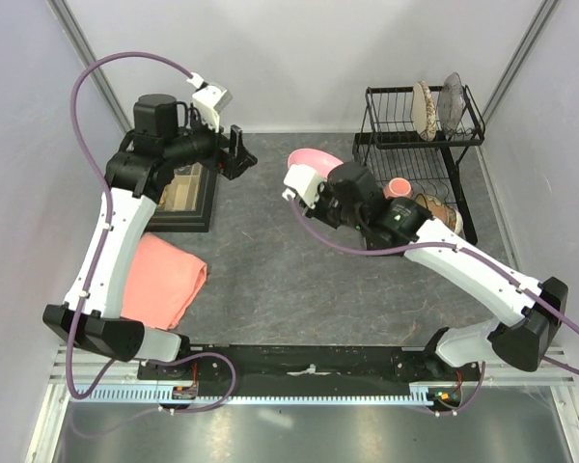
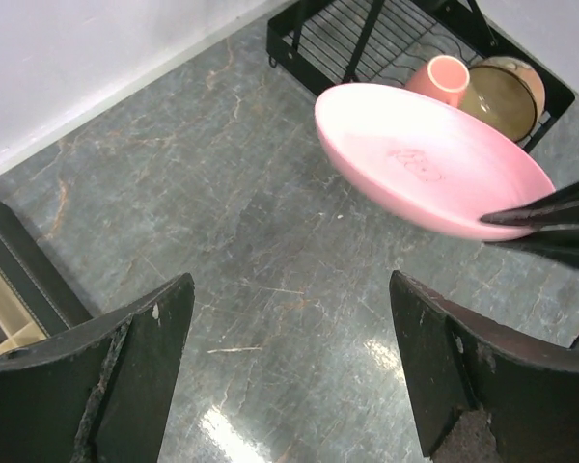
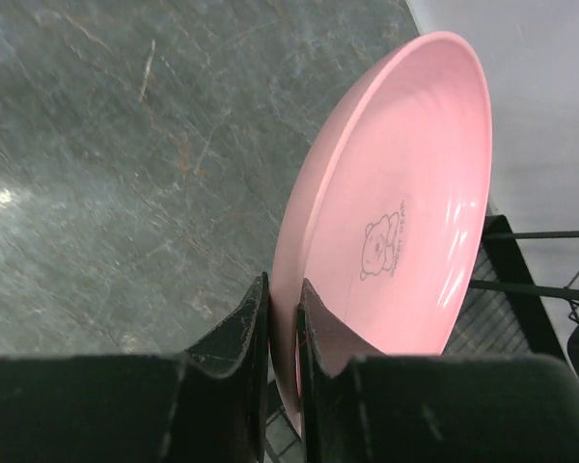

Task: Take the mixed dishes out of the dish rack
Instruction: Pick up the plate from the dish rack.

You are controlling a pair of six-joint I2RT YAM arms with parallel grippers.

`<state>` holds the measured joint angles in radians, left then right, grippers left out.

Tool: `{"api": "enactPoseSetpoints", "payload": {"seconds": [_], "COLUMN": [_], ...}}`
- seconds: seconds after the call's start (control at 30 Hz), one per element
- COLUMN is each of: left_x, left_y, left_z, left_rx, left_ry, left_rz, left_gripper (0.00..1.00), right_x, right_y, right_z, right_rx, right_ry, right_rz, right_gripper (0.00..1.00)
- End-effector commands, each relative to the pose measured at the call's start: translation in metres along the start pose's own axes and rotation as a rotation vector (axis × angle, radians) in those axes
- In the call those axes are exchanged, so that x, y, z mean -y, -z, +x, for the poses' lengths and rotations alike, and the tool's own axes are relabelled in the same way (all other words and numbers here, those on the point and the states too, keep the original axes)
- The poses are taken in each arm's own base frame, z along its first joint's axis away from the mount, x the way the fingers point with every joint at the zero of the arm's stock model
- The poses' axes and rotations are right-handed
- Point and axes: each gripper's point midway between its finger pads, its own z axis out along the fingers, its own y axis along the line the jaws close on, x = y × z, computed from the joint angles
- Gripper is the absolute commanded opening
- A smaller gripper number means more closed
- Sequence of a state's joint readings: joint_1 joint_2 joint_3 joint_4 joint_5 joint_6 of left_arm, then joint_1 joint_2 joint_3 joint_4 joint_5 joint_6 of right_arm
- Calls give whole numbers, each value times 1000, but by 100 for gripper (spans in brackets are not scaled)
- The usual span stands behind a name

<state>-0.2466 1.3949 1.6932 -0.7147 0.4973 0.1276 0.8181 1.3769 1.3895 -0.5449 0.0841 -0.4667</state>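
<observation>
My right gripper (image 3: 283, 289) is shut on the rim of the large pink plate (image 3: 396, 193) and holds it tilted above the table, left of the black wire dish rack (image 1: 420, 135). The plate also shows in the top view (image 1: 314, 157) and in the left wrist view (image 2: 425, 159). The speckled grey-beige plate (image 1: 427, 108) stands upright in the rack's upper tier. The salmon-pink mug (image 1: 398, 186) and the amber-brown bowl (image 1: 442, 209) sit on the lower tier, partly hidden by my right arm. My left gripper (image 1: 239, 151) is open and empty, facing the plate from the left.
A folded salmon-pink cloth (image 1: 164, 280) lies at the left front. A dark rectangular tray (image 1: 185, 193) sits under my left arm. A dark grey dish (image 1: 453, 101) stands beside the speckled plate. Walls close in the back and both sides.
</observation>
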Motion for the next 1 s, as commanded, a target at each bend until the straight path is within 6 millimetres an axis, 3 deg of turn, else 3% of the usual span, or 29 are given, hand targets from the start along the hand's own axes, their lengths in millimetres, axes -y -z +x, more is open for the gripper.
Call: {"api": "enactPoseSetpoints", "payload": {"seconds": [0.0,0.27,0.6,0.97], "left_x": [-2,0,5,14], "left_y": [-7,-35,-54,-81], "left_z": [10,26,17,49], "left_rx": [-89,-184,-211,-311], "left_ry": [-56,-82,-114,-126], "left_rz": [-23,7,23,60], "left_gripper": [89,89,89,86], "right_x": [26,4,-33,-48], "right_y": [17,16,-5,-16], "right_z": [-9,-9,-5,-14], "right_rx": [12,-4,-40,-52], "right_ry": [112,244,397,460], "right_rz": [199,233,223,226], "right_gripper": [0,0,0,0]}}
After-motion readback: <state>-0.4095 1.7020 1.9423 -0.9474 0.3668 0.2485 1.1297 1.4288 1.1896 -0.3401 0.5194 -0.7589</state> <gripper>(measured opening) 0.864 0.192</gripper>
